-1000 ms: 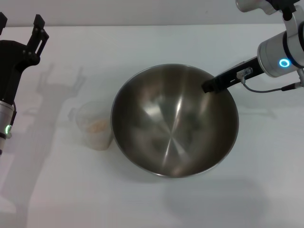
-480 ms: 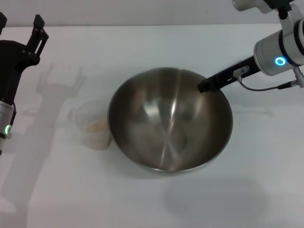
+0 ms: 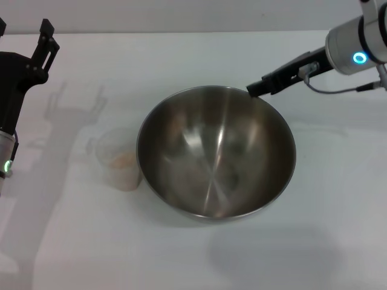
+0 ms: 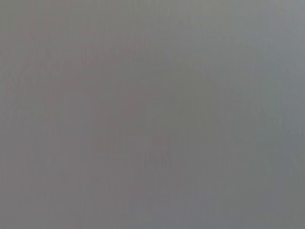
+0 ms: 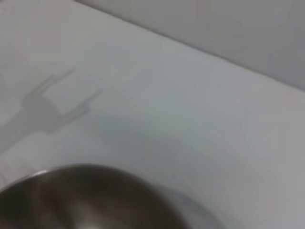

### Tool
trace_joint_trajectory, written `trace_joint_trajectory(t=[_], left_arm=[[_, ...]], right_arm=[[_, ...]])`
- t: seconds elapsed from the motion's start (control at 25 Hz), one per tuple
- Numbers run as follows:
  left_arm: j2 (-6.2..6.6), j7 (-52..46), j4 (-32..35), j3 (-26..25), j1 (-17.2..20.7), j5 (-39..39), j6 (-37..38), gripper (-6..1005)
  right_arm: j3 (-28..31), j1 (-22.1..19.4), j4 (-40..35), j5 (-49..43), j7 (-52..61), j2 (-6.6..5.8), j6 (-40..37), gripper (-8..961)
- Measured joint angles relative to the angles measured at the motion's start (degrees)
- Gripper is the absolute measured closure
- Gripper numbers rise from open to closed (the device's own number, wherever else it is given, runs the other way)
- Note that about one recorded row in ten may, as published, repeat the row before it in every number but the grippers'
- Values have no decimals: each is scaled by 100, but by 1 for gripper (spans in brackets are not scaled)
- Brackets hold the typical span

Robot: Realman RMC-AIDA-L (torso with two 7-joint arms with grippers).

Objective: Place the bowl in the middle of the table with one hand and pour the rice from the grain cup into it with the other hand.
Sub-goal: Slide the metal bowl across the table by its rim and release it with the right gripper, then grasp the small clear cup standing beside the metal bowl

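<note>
Bowl (image 3: 216,151) sits mid-bench (image 3: 193,254); my right claw (image 3: 254,89) hovers off its far rim, grip unreadable. Left claw (image 3: 36,39), prongs apart, should approach the grain cup (image 3: 119,158) slowly and level.

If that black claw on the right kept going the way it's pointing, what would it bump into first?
Probably the bowl: the right gripper points down and leftward just off its far rim. It may hang above the rim, though, and then pass over toward the grain cup.
</note>
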Motion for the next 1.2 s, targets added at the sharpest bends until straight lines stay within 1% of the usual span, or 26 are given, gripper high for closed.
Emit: trace_joint_trajectory(t=[0.2,0.36,0.48,0.64,0.72,0.8,0.84,0.88,0.92,1.0,1.04,1.08,1.2], left_arm=[[8,-4,-3,-6,61,0,70,208],[10,-20,-2,-9,83,0,154,209],[10,-19,-3,-6,98,0,199,209],[10,-19,-12,-4,105,0,215,210],[9,-14,-20,-2,105,1,215,210],[9,-7,-27,-1,105,0,216,211],[9,-5,-32,1,105,1,216,211],[9,-5,-32,1,105,1,216,211],[9,-5,-34,1,105,0,216,211],[9,-7,-35,1,105,2,218,211],[8,-20,-25,1,105,1,222,211],[8,-20,-25,1,105,1,222,212],[2,-14,-31,1,108,1,223,212]], right_arm=[[-4,-38,-487,-16,-45,2,-76,567],[-138,-103,-778,-17,-219,6,-549,568],[-505,-322,-985,-36,-376,12,-1395,568],[-1175,-788,-1162,-6,-617,21,-3087,569],[-1600,-1050,-1146,13,-669,26,-4183,569],[-1975,-1282,-1079,16,-674,27,-5098,569],[-2383,-1551,-994,17,-675,27,-6102,569],[-2383,-1551,-994,17,-675,27,-6102,569],[-2590,-1683,-940,19,-675,28,-6583,569],[-2998,-1938,-810,20,-669,29,-7569,570],[-3380,-2134,-587,21,-627,29,-8598,570],[-3380,-2134,-587,21,-627,29,-8598,570],[-3904,-2295,-11,20,-358,29,-10140,570]])
